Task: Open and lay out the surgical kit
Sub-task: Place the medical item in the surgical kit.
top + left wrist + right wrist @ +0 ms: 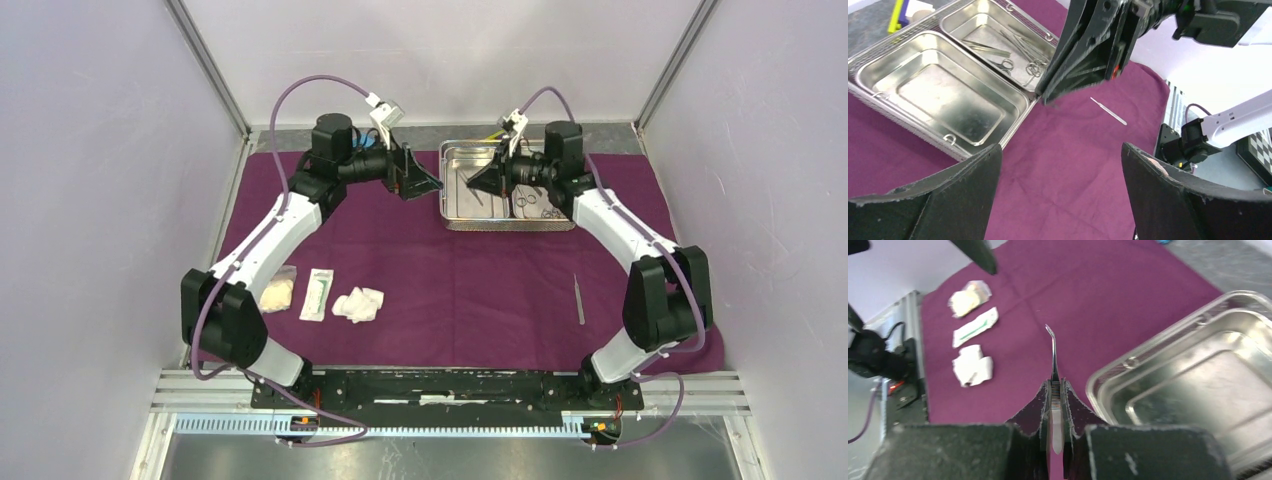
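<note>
Right gripper (pixel 1054 386) tight on curved tweezers (pixel 1053 352) by tray (pixel 1128 362) rim; left gripper (pixel 1060 147) wide above open cloth (pixel 1058 200).

**Tally on the bench**

One dark-purple cloth wrap (pixel 470 290). One steel tray (pixel 938 95), with two compartments. Two gauze wads: one cream wad (pixel 277 293) and one white wad (pixel 358 304). One flat white packet (pixel 316 294).

Loose steel tools outside the tray come to two: one slim straight tool (pixel 579 300) on the cloth and one bent-tipped tweezers (pixel 1053 352) in the right pincer (pixel 1054 385). Inside the tray lie at least two ring-handled clamps (pixel 1034 69) among a few straight slim pieces. The pile is too tangled for an exact count.

One small yellow-purple-white block (pixel 900 11), seen only in part. Two arms and two pincers, counting the left pincer (pixel 1060 150).
</note>
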You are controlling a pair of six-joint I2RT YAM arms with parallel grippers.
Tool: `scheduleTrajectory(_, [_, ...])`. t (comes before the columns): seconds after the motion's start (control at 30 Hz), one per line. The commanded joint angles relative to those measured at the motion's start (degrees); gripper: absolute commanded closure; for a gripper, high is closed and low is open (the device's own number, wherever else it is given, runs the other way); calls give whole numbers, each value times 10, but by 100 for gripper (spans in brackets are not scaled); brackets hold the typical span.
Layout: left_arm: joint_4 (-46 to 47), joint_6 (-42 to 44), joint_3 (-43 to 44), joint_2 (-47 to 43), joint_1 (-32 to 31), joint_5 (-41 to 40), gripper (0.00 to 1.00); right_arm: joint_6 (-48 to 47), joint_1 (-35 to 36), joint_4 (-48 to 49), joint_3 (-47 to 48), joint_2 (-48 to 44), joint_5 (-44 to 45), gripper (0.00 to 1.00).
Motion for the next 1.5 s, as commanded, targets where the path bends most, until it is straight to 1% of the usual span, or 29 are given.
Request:
scheduleTrajectory(0.0, [48,-35,17,9,-20,8,6,83,17,125,-43,-37,-76,100])
scheduleTrajectory(0.13, [76,-31,-4,6,-26,4,6,144,25,197,-78,-38,-117,100])
scheduleTrajectory(0.23, [80,-6,-18,6,-35,5,6,183,27,248,-95,-33,-146,100])
scheduleTrajectory(0.33, [80,6,-24,12,-42,6,7,223,31,301,-116,-32,-159,100])
scheduleTrajectory(0.37, [80,7,-24,15,-43,5,8,225,33,304,-119,-32,-159,100])
scheduleTrajectory(0.53, [88,3,-22,23,-47,15,16,233,36,312,-127,-31,-163,100])
scheduleTrajectory(0.63, [89,1,-20,29,-50,25,23,250,38,334,-131,-30,-170,100])
scheduleTrajectory(0.77, [91,-1,-19,38,-52,41,36,262,38,348,-136,-29,-174,100])
scheduleTrajectory(0.9, [97,-7,-20,39,-52,42,39,261,38,348,-139,-26,-178,100])
scheduleTrajectory(1.07, [100,-9,-18,44,-53,48,52,261,38,347,-139,-21,-178,100])
scheduleTrajectory(1.13, [100,-10,-19,45,-53,52,56,261,38,347,-139,-20,-178,100])
scheduleTrajectory(1.3, [101,-10,-16,48,-53,55,62,254,38,338,-138,-17,-177,100])
scheduleTrajectory(1.47, [101,-13,-11,51,-55,63,72,251,39,333,-137,-17,-174,100])
